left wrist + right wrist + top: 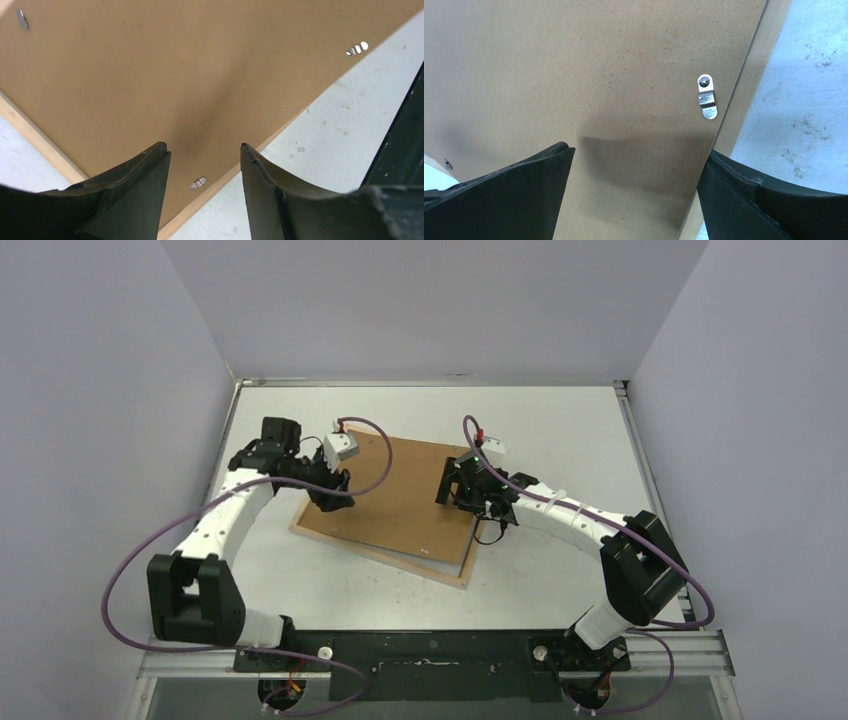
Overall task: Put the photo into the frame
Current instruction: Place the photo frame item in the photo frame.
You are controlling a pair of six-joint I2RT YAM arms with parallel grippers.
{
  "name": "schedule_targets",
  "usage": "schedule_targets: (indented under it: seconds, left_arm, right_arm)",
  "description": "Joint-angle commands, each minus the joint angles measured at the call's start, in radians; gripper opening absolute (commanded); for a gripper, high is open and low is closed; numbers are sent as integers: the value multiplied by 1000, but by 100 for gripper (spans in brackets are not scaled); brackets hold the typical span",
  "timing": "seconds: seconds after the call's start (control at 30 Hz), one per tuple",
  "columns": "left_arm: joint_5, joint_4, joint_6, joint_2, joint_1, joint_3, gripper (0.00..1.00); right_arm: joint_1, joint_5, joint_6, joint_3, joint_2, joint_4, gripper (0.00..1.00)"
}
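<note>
Pale natural-wood rectangular frame [751, 85] is lying on your white table [560, 420], brown fibreboard backing panel [400, 500] sitting inside it. Your left gripper [202, 147], partly open, and right gripper [638, 150], wide open, are hanging over its edges, holding nothing.

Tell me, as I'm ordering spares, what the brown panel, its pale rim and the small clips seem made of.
Brown panel: likely fibreboard, matte, finely speckled surface. Pale rim: probably bare light wood, smooth, no sheen. Clip: metal, silvery and reflective, with a rivet-like head.
</note>
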Motion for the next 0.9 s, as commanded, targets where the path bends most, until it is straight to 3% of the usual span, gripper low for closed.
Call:
schedule_targets:
  seconds: [0.0,0.1,0.23,0.37,0.47,0.67,0.87]
  left_arm:
    - [15,86,273,-174,-61,-63,53]
    - [15,53,354,-202,-116,-53,54]
    - [58,-30,589,-245,-192,-62,54]
    - [-10,-134,794,-303,-341,-70,55]
    - [-57,-149,925,-364,-475,-119,62]
    - [-100,-26,998,-385,-714,-218,80]
    - [-148,-58,1062,-223,-842,-129,88]
  right_arm:
    - [2,-26,26,25,-17,46,90]
    - [2,-36,31,23,-15,54,90]
    - [3,-37,28,41,-4,34,90]
    - [3,-39,30,44,-4,27,90]
    - [2,-40,34,40,-5,36,90]
    - [3,-41,31,47,-4,34,90]
    - [2,-44,35,46,0,41,90]
